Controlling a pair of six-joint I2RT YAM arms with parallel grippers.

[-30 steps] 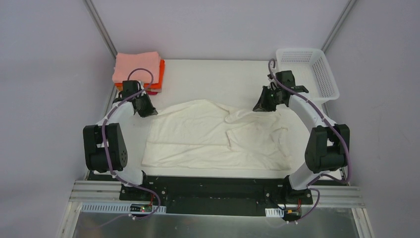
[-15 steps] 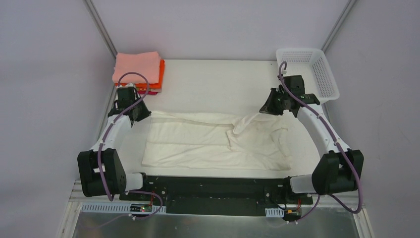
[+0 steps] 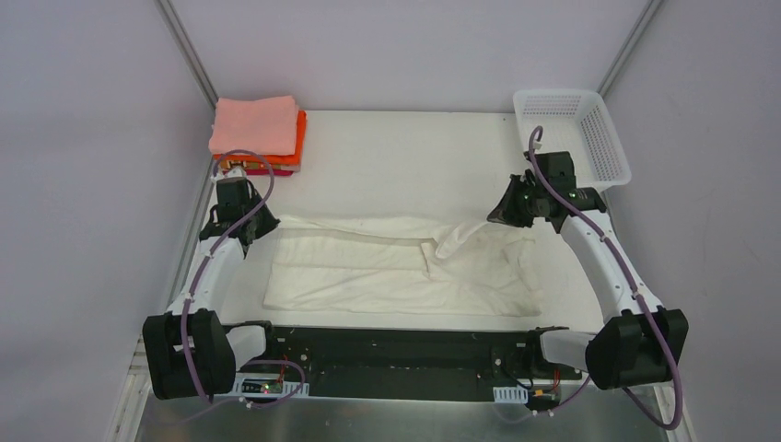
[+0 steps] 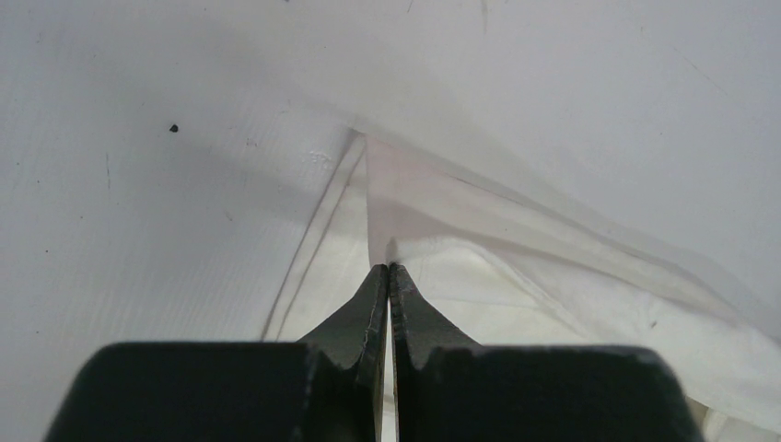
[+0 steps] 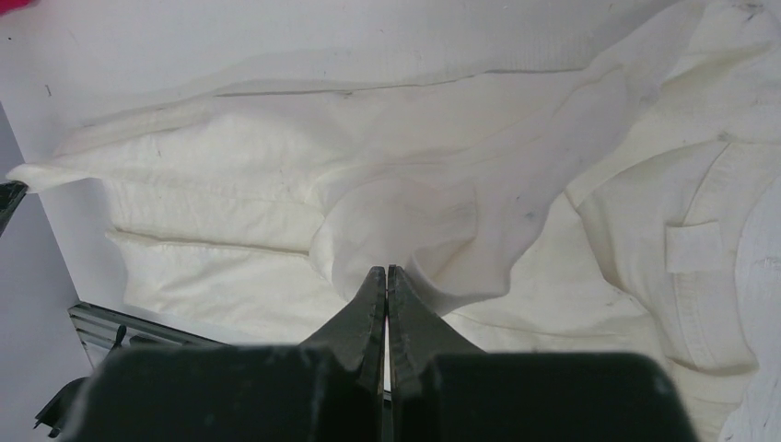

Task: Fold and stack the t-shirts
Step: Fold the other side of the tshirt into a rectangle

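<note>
A cream-white t-shirt lies spread across the middle of the table. My left gripper is shut on its far left edge; the pinched cloth shows stretched ahead of the closed jaws. My right gripper is shut on its far right edge, lifting a fold off the layer below. The far edge is pulled taut between the two grippers. A folded stack sits at the far left: salmon-pink shirt on top, orange shirt under it, a magenta edge at the bottom.
A white plastic lattice basket stands at the far right corner, just behind my right arm. Grey walls close both sides. The black arm base rail runs along the near edge.
Both grippers have moved outward and toward the near side with the shirt's far edge. The edge has gone from a loose hump to a straight taut line folded over the shirt.
</note>
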